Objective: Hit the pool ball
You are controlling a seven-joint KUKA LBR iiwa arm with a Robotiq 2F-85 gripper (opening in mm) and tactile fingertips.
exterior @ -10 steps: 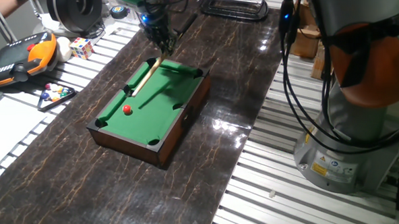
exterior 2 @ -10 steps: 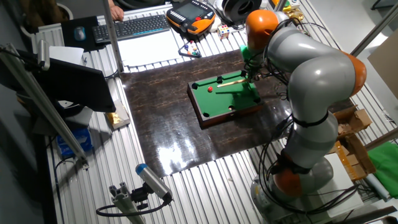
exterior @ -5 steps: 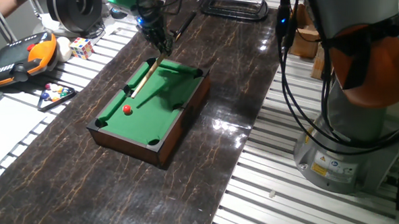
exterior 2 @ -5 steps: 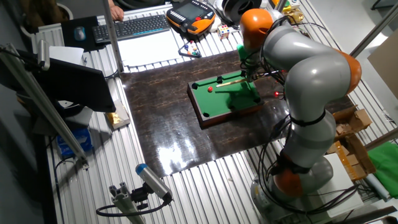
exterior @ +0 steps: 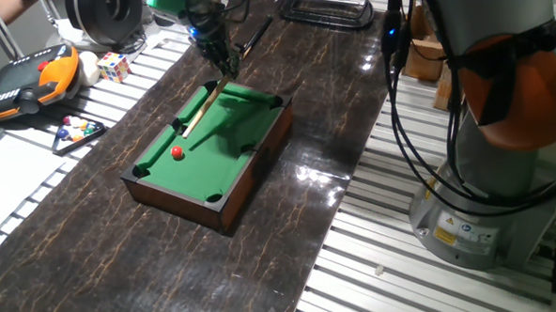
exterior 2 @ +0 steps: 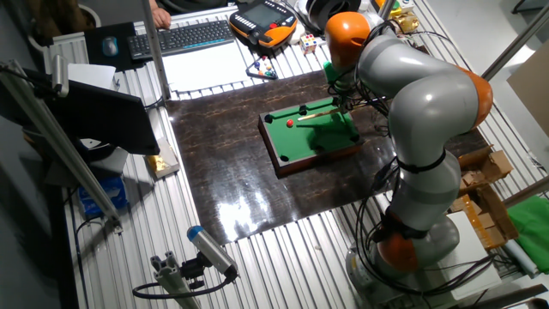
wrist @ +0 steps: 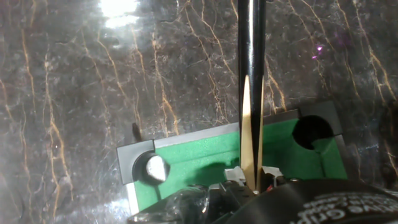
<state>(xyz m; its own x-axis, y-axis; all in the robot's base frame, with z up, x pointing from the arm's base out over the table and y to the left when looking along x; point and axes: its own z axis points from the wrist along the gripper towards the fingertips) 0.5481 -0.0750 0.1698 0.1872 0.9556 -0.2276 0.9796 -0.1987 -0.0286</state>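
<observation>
My gripper (exterior: 219,63) hung at the upper left of the frame, closed on the cue stick (exterior: 201,109); the pool ball (exterior: 177,152) lay lower left of it on the green pool table (exterior: 229,116), just beyond the cue's tip; it was tiny, glossy, red.

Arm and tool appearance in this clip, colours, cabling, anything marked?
The arm has fat grey segments with orange joint caps; black cables hang beside it and a yellow label sits on its base. The tool is small, dark, with a blue light.
</observation>
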